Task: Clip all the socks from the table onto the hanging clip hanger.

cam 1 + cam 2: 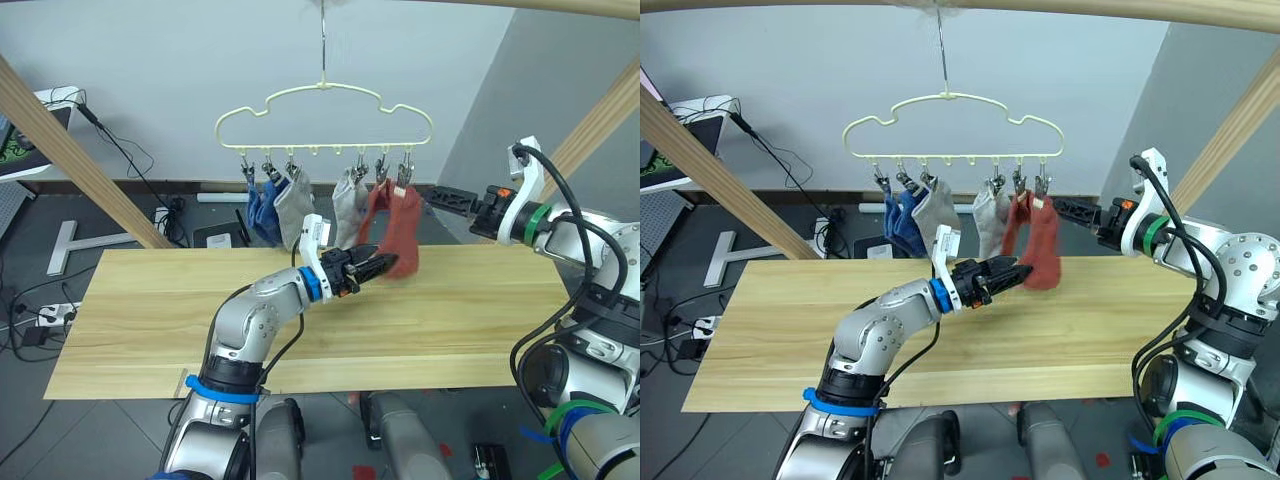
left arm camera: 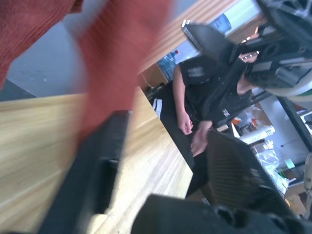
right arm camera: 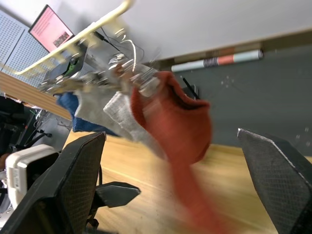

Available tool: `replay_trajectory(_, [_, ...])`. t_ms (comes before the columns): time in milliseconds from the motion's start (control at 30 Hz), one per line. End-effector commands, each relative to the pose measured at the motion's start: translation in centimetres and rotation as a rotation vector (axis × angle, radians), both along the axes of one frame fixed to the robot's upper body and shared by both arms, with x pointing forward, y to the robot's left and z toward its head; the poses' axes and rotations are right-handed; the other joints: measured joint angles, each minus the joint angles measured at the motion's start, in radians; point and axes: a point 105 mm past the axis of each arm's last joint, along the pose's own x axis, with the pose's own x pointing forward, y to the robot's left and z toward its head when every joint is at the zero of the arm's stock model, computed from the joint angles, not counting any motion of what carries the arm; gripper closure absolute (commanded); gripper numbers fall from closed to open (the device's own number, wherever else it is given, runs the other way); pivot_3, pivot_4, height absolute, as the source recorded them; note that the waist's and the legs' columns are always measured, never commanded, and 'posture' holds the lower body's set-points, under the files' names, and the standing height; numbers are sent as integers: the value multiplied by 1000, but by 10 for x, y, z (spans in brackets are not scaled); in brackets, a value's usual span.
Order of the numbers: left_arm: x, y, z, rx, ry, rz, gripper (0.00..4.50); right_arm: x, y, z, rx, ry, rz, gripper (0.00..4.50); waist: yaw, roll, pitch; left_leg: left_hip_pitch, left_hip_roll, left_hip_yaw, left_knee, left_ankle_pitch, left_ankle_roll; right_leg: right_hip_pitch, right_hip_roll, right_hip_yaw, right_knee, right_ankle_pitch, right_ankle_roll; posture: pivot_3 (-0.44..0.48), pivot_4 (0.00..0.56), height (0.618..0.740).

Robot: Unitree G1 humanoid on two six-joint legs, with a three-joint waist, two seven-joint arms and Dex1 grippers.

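Socks (image 1: 392,226): all 6 clipped on clip hanger (image 1: 322,115); table (image 1: 150,310) bare.

My left arm rises from the lower left of the head view, bends at the elbow and stretches right toward the middle of the frame, wrist level. My left end effector (image 1: 385,266) sits at frame centre; its fingers (image 2: 100,170) stand apart in the wrist view, with red cloth blurred against one of them. My right arm comes in from the right edge, forearm level and pointing left across the upper right of the frame. My right end effector (image 1: 437,197) points left there, and its two fingers (image 3: 73,180) are spread wide, holding nothing.
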Motion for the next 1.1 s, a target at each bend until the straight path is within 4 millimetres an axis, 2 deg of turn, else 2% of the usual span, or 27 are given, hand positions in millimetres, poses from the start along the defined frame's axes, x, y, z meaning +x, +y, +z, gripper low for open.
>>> replay_trajectory(33, [-5,28,-5,47,-8,9,325,-13,-2,-13,-55,-21,38,0,-1,0,0,0,0,0,0,0,0,0,0,0,-1,0,0,-108,273,740])
replay_trajectory(67, [-5,39,-6,73,-20,32,29,-16,-3,-17,-85,-27,43,0,-2,0,0,0,0,0,-1,0,0,0,0,0,0,0,0,-108,273,740])
replay_trajectory(167, [-4,77,-10,189,-62,109,8,-24,-8,-32,-287,-83,95,0,-4,1,1,0,1,1,-1,0,0,-2,0,2,0,0,0,-94,278,740])
replay_trajectory(267, [-6,95,-15,286,-94,135,8,-27,-13,-43,-432,-141,133,0,-4,1,1,2,0,1,0,0,0,-1,-1,2,0,0,0,-69,280,740])
replay_trajectory(333, [-9,136,-13,378,-123,211,8,-31,-17,-46,-524,-237,189,0,-3,0,1,2,0,1,0,0,0,0,-1,2,0,0,0,-69,280,740])
replay_trajectory(367, [-9,164,-10,457,-151,281,8,-34,-19,-46,-543,-273,215,0,-3,0,1,3,0,1,0,0,0,0,-1,2,-1,0,0,-52,282,740])
replay_trajectory(467, [-17,225,2,597,-174,422,8,-40,-25,-45,-558,-324,253,0,-3,-1,2,3,1,1,-2,0,0,-1,-1,3,0,0,0,-38,283,740])
replay_trajectory(600, [-29,273,14,695,-178,526,8,-43,-31,-45,-583,-352,277,0,9,0,2,4,2,1,-4,0,0,-1,-1,2,0,-1,-2,5,282,740])
replay_trajectory(700, [-34,288,24,713,-199,562,8,-43,-35,-43,-594,-363,277,0,28,0,2,5,3,2,-4,0,0,-1,-6,2,-1,-3,-5,5,282,740])
replay_trajectory(733, [-36,291,27,715,-199,571,8,-43,-37,-42,-586,-361,275,0,32,0,2,4,3,3,-4,0,0,-1,-7,2,-2,-4,-6,32,282,740])
replay_trajectory(800, [-46,303,35,759,-206,565,8,-45,-39,-37,-586,-370,289,0,42,-1,2,4,2,3,-4,0,0,-1,-9,2,-3,-5,-7,45,279,740])
replay_trajectory(900, [-55,312,37,790,-201,550,8,-45,-39,-36,-587,-378,299,0,53,-1,2,4,2,4,-4,-1,-1,-2,-12,2,-3,-5,-8,48,278,740])
replay_trajectory(1100, [-51,309,41,743,-187,551,8,-41,-38,-35,-581,-381,290,0,58,-1,2,4,2,4,-4,0,-1,-1,-14,-1,-2,-5,-9,52,274,740])
